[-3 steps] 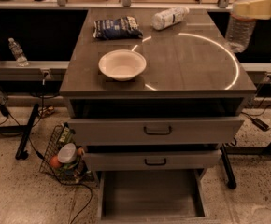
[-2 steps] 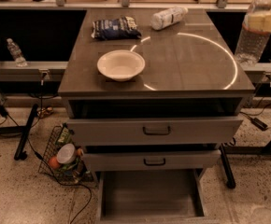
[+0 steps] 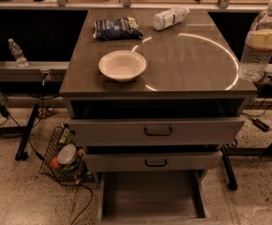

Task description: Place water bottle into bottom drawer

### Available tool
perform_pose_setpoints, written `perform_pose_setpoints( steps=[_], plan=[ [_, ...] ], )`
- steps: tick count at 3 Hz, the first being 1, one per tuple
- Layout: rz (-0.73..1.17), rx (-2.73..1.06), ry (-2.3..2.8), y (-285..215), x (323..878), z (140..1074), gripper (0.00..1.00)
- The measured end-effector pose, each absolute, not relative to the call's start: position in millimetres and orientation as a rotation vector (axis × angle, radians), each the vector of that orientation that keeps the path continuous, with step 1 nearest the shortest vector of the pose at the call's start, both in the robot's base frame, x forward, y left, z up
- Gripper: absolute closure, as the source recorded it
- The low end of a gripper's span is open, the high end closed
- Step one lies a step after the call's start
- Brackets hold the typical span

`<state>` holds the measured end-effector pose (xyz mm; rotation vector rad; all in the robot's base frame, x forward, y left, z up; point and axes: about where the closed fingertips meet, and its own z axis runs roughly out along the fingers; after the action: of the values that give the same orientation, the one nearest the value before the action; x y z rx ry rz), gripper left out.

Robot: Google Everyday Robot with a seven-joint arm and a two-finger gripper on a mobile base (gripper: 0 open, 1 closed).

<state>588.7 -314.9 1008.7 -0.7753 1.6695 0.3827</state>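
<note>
The clear ribbed water bottle (image 3: 257, 55) with a white cap hangs upright at the right edge of the camera view, beside the cabinet top's right edge. My gripper (image 3: 268, 36) is shut on it; a cream finger crosses the bottle's upper part. The bottom drawer (image 3: 152, 198) is pulled open at floor level, showing a plain grey box interior with nothing in it. It lies well below and to the left of the bottle.
On the cabinet top (image 3: 187, 64) are a white bowl (image 3: 122, 65), a dark snack bag (image 3: 117, 28) and a white-labelled bottle (image 3: 170, 18) lying down. The two upper drawers (image 3: 157, 131) stand slightly open. A wire basket (image 3: 64, 156) sits on the floor at left.
My gripper and the water bottle have moved right and slightly down, toward the frame's right edge. Nothing on the cabinet has moved.
</note>
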Motion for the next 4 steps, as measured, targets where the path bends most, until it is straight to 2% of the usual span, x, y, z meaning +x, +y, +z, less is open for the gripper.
perform_pose_setpoints(
  steps=[1, 4],
  plan=[
    [0.434, -0.773, 1.655, -295, 578, 993, 1.0],
    [0.647, -0.785, 1.635, -247, 490, 887, 1.0]
  ],
)
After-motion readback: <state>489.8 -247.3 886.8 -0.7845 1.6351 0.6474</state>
